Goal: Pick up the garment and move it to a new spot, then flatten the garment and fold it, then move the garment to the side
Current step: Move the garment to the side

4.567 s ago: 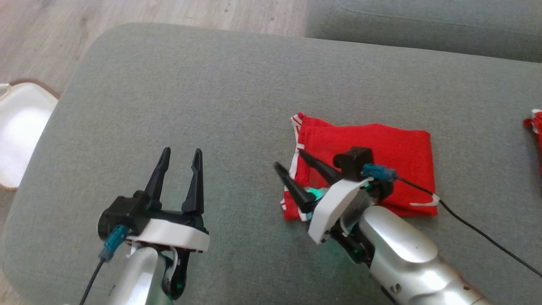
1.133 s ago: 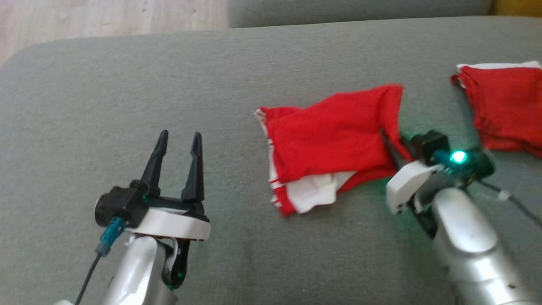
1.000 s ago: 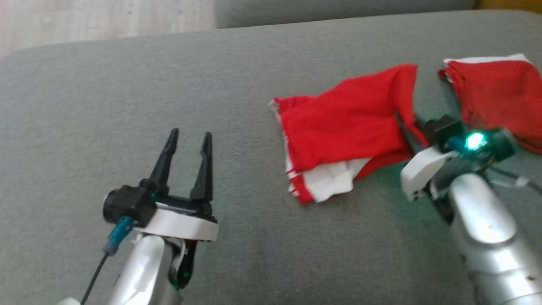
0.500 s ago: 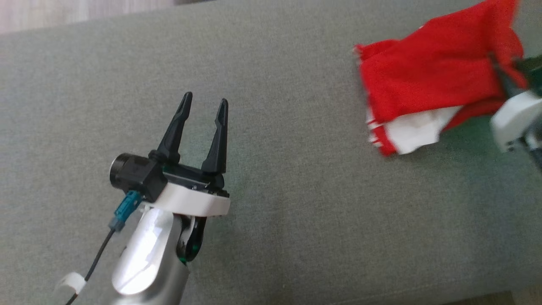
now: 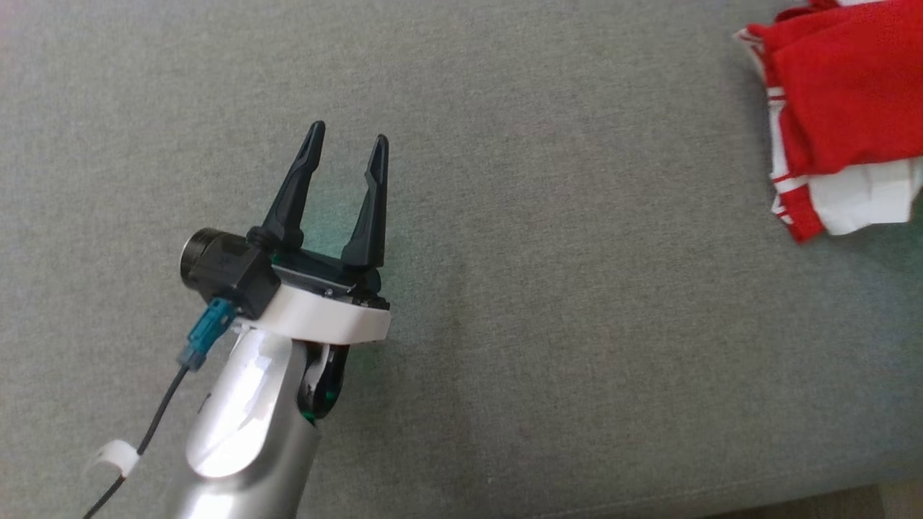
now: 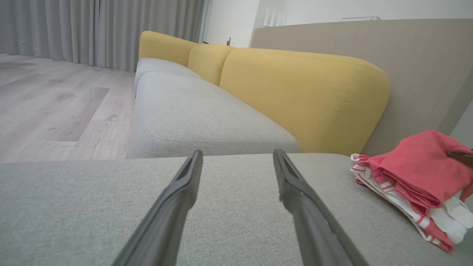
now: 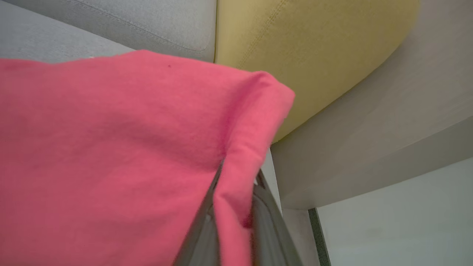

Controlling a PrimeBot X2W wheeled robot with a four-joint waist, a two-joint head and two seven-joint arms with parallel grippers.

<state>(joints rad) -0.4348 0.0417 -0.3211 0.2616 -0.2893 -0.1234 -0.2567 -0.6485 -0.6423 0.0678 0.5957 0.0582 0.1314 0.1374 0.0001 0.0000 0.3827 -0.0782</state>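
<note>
Right pincer (image 7: 238,173) stays clamped on a fold of the garment (image 5: 844,101). Garment rests at the right end of the seat (image 5: 577,324), farther from the left pincer (image 5: 347,135) than half a second before. Left pincer stands wide open, empty, above the seat.

The garment (image 5: 844,108) is cut off by the head view's right edge. The right fingers (image 7: 268,232) are covered at their tips by it.
</note>
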